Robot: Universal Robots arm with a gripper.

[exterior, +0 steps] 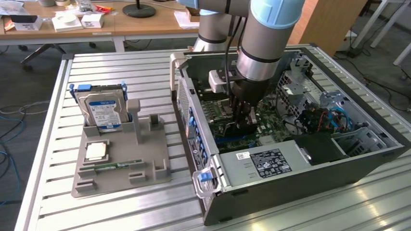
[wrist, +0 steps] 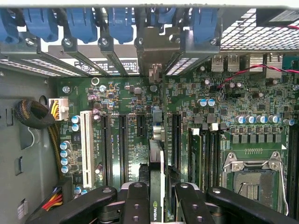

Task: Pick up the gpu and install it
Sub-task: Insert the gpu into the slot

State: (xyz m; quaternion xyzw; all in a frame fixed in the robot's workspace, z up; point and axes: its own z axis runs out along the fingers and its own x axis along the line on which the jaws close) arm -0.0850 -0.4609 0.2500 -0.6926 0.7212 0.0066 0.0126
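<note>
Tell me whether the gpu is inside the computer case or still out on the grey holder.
Inside: the thin dark gpu card stands edge-on above the green motherboard, held between the black gripper fingers.

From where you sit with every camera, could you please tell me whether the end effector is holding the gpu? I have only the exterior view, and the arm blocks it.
Observer: Yes. In the wrist view the end effector has the gpu edge-on between its fingers.
Operator: Thank you. Where is the card's bracket?
Observer: The silver bracket stands at the case's rear openings, among the blue latches.
Operator: Is the card over the white slot?
Observer: No. It hangs between two black slots, apart from the white slot. I cannot tell whether it is seated.
</note>
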